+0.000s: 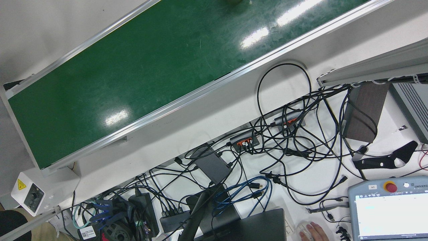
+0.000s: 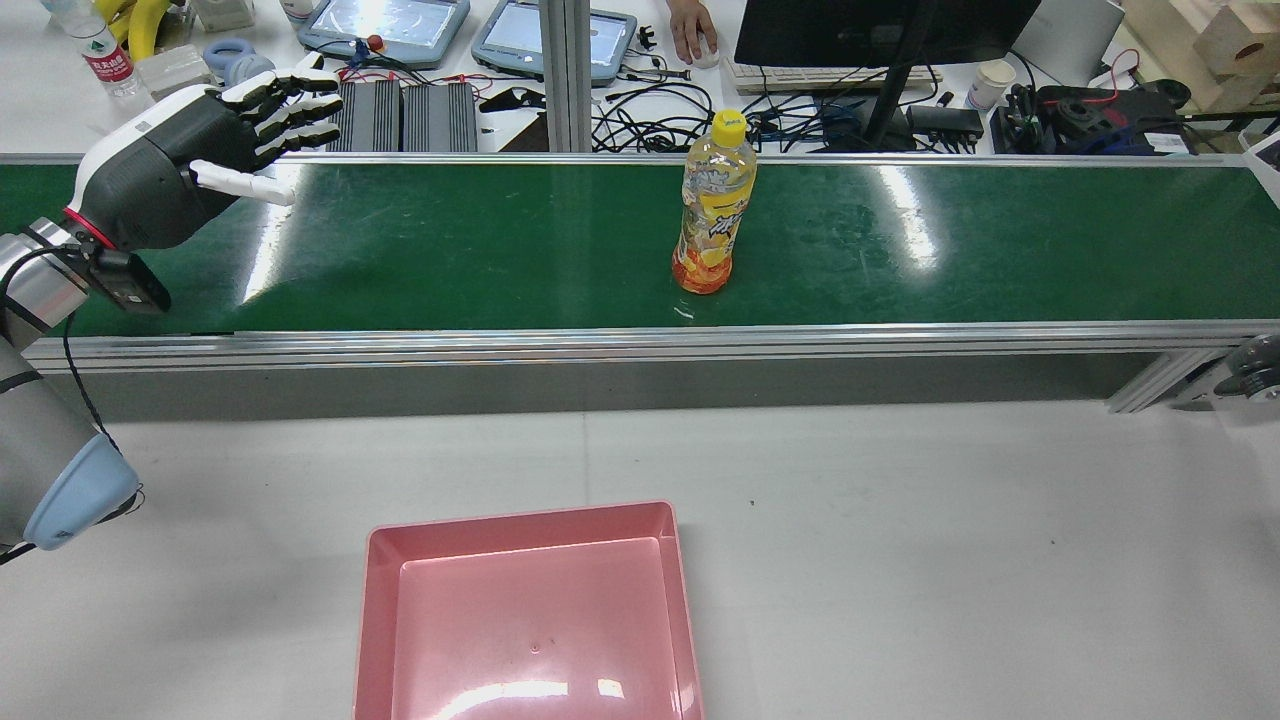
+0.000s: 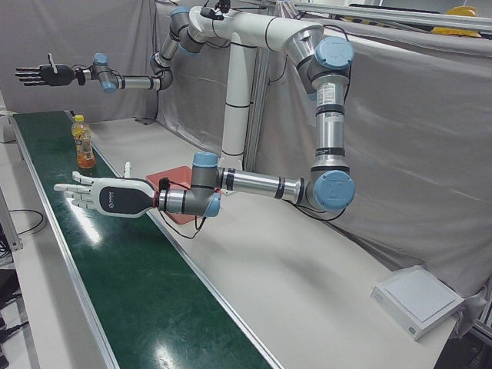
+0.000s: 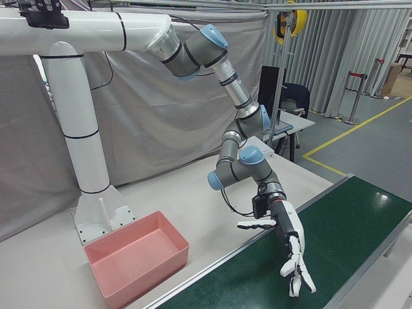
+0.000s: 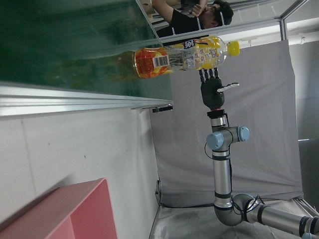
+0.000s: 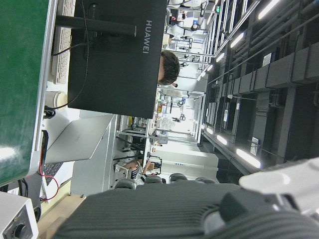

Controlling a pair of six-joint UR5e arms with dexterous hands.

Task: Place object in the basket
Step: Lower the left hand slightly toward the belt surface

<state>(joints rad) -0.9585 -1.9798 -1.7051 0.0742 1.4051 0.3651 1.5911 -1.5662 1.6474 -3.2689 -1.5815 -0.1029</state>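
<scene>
We see the juice bottle [image 2: 714, 205] standing upright on the green conveyor belt [image 2: 450, 240], just right of centre in the rear view. The left robot hand [image 2: 215, 140] hovers at the upper left of that frame, fingers spread, holding nothing. The right robot hand [image 3: 38, 74] hangs open too, far beyond the bottle at the upper left of the left-front view. The pink basket [image 2: 362, 620] sits on the table [image 2: 900, 520], bottom centre.
</scene>
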